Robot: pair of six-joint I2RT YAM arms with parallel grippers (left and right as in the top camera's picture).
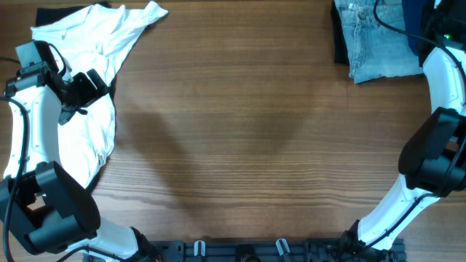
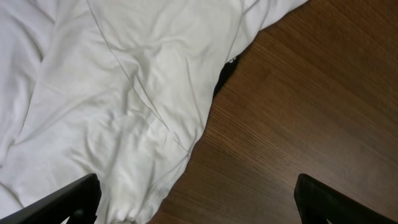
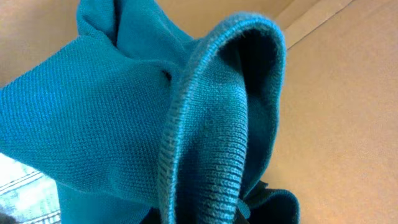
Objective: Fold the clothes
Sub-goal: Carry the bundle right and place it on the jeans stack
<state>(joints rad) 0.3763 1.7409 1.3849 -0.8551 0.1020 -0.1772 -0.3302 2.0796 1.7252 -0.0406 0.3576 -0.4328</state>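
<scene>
Hanging over the side edge of the white shirt [image 2: 112, 106], the left gripper [image 2: 196, 190] has its jaws spread wide with nothing between them; one finger [image 2: 71, 200] is over cloth, the other over bare table [image 2: 298, 106]. A sliver of dark fabric [image 2: 225, 73] peeks from under the shirt's edge. From overhead, the shirt lies crumpled at the table's far left corner, and the broad wood-grain middle is open. The right arm [image 1: 444, 80] reaches to the far right corner, where faded jeans [image 1: 378, 44] lie. The right gripper's fingers grip a teal knit garment [image 3: 124, 124] with a ribbed hem, bunched close against its camera.
</scene>
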